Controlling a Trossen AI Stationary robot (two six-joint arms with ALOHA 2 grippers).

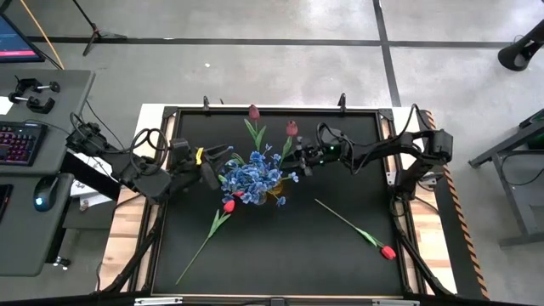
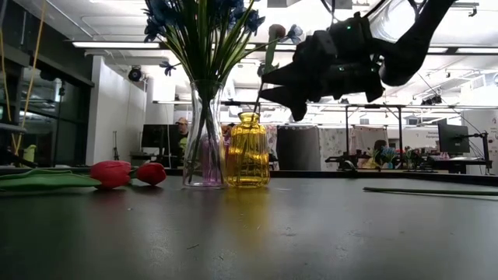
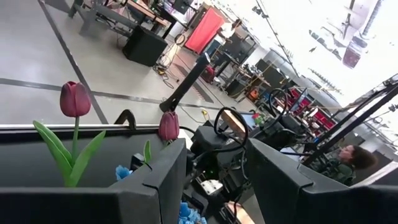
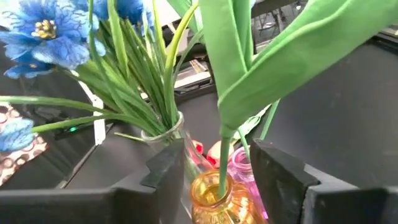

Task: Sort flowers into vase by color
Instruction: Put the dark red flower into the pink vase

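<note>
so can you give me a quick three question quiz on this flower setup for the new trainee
1. Pick one: the blue flowers stand in which vase? a) clear b) yellow c) pink
2. True or false: every red tulip is already in a vase.
3. Fill the gap: the green stem between the fingers of the right end effector runs down into the ___ vase.

Key: 1 a, the clear vase. 2 false, red tulips lie on the table. 3 yellow, the yellow vase.
</note>
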